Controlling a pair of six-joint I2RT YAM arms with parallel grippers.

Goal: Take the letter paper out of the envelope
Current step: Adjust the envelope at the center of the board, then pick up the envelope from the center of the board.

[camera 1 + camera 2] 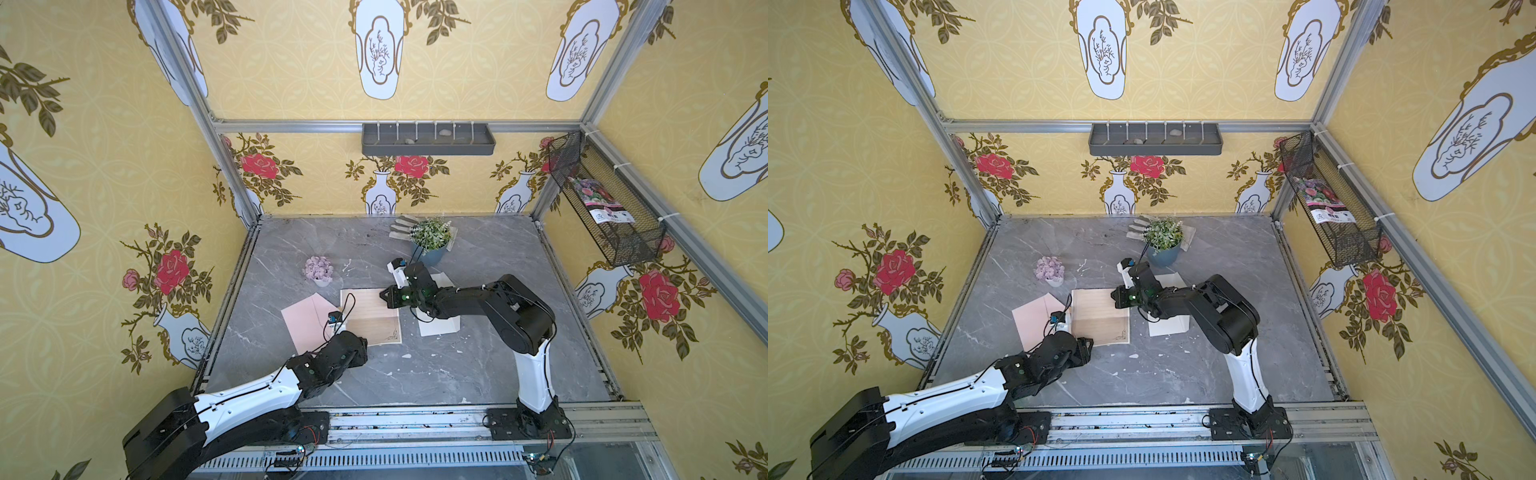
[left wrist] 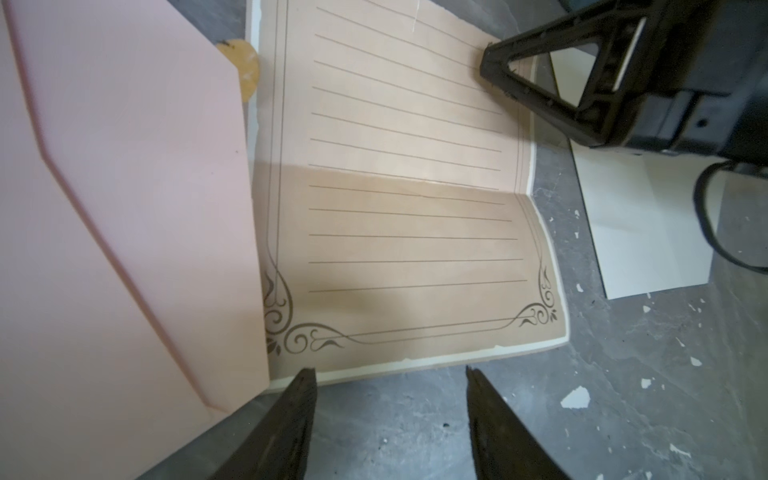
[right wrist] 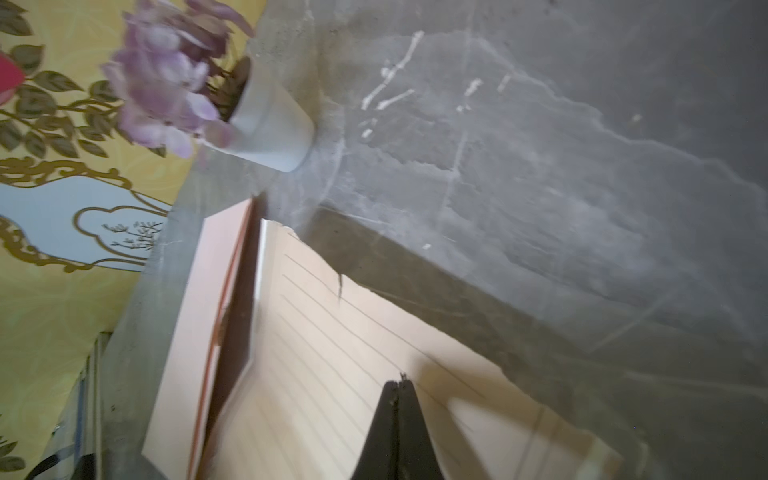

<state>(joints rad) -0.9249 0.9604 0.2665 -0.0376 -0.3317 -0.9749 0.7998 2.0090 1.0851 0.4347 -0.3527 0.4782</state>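
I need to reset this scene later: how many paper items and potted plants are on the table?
Paper items: 3 (pink envelope, letter paper, white sheet)
Potted plants: 2 (purple flowers, green plant)
Total: 5

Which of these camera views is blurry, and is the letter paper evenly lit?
Right wrist view: motion-smeared, the purple flowers and the letter paper edges soft. Left wrist view: sharp, but the paper is unevenly lit, the half nearer the camera darker from the crease on. Both top views: crisp, evenly lit.
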